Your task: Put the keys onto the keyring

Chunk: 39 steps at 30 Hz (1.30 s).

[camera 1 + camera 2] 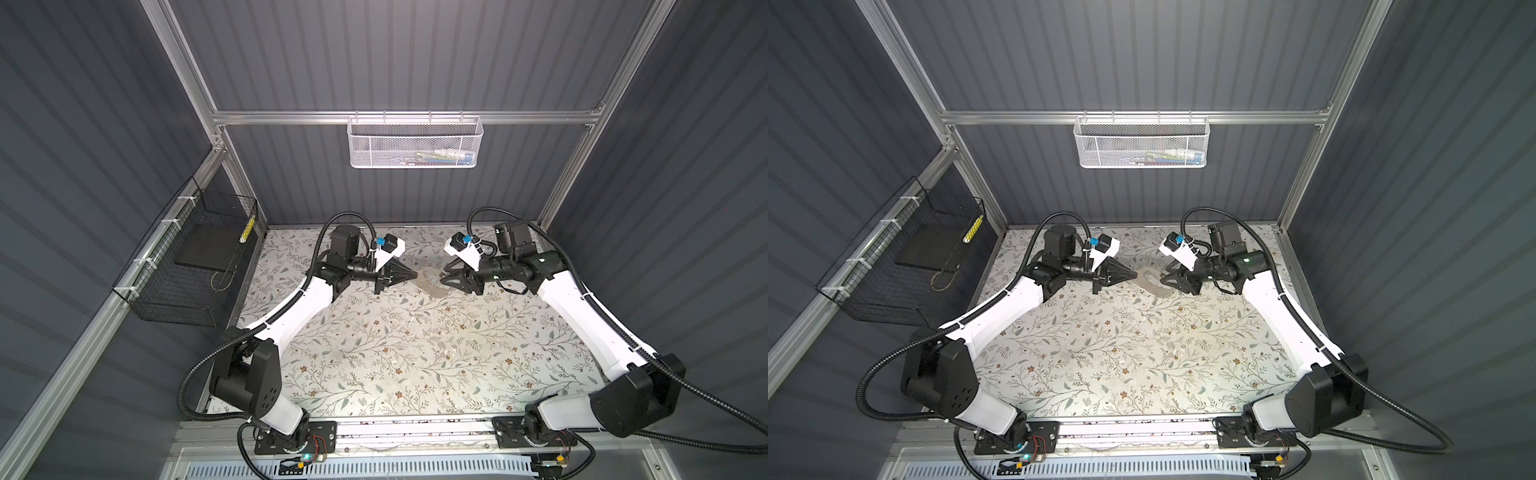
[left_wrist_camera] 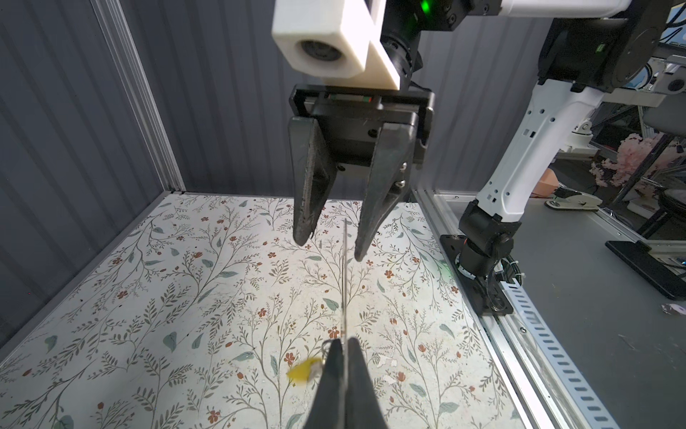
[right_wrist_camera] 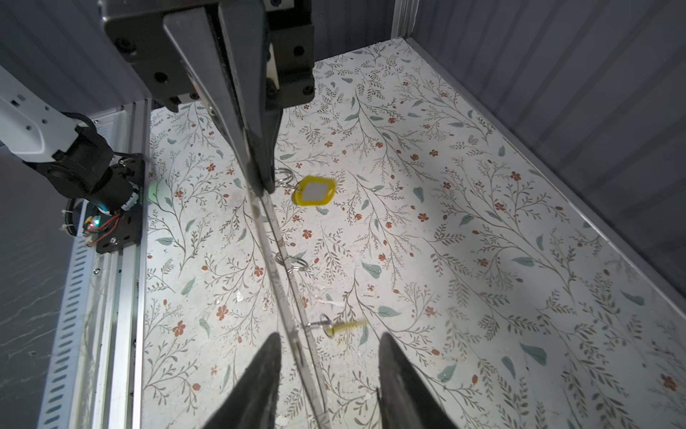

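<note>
My left gripper point(image 2: 345, 341) is shut on the keyring point(image 3: 282, 267), a thin grey loop seen edge-on in both wrist views and held above the flowered table. In both top views the keyring point(image 1: 432, 286) point(image 1: 1152, 284) spans the gap between the left gripper point(image 1: 413, 275) and the right gripper point(image 1: 446, 279). Two keys hang from it on small silvery rings: a yellow tag point(image 3: 314, 190) beside the left gripper point(image 3: 260, 187), and a blurred yellow tag point(image 3: 345, 327) near my right gripper point(image 3: 329, 336). The right gripper is open, with the loop's edge between its fingers and touching neither. In the left wrist view one tag point(image 2: 302, 371) shows blurred.
A third small metal ring point(image 3: 297, 262) sits on the loop between the tags. A white mesh basket point(image 1: 415, 143) hangs on the back wall and a black wire basket point(image 1: 187, 266) on the left wall. The flowered table point(image 1: 395, 353) ends at an aluminium rail point(image 1: 415, 432) in front.
</note>
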Each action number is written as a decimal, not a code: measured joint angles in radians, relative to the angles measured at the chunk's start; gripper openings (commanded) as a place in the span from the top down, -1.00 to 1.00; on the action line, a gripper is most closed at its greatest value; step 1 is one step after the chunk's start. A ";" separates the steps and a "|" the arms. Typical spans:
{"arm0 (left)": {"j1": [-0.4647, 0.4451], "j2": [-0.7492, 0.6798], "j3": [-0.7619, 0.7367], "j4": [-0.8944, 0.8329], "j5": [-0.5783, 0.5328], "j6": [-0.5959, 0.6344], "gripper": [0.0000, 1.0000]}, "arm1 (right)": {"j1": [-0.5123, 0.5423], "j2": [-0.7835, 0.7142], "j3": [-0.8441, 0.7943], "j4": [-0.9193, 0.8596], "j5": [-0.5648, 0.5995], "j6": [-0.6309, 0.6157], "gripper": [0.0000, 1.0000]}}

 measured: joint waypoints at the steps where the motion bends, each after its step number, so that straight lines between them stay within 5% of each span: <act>1: 0.000 0.000 0.000 0.005 0.003 -0.003 1.00 | 0.000 0.000 0.000 -0.001 -0.008 0.000 0.26; 17: 0.002 0.000 -0.001 0.050 0.034 -0.052 1.00 | 0.005 0.009 0.001 -0.015 -0.101 -0.031 1.00; 30: 0.005 0.000 -0.002 0.053 0.047 -0.074 0.98 | 0.005 0.009 0.001 -0.015 -0.114 -0.041 1.00; 39: 0.006 0.000 -0.007 0.105 0.000 -0.105 0.49 | 0.000 0.009 0.002 -0.029 -0.091 -0.013 1.00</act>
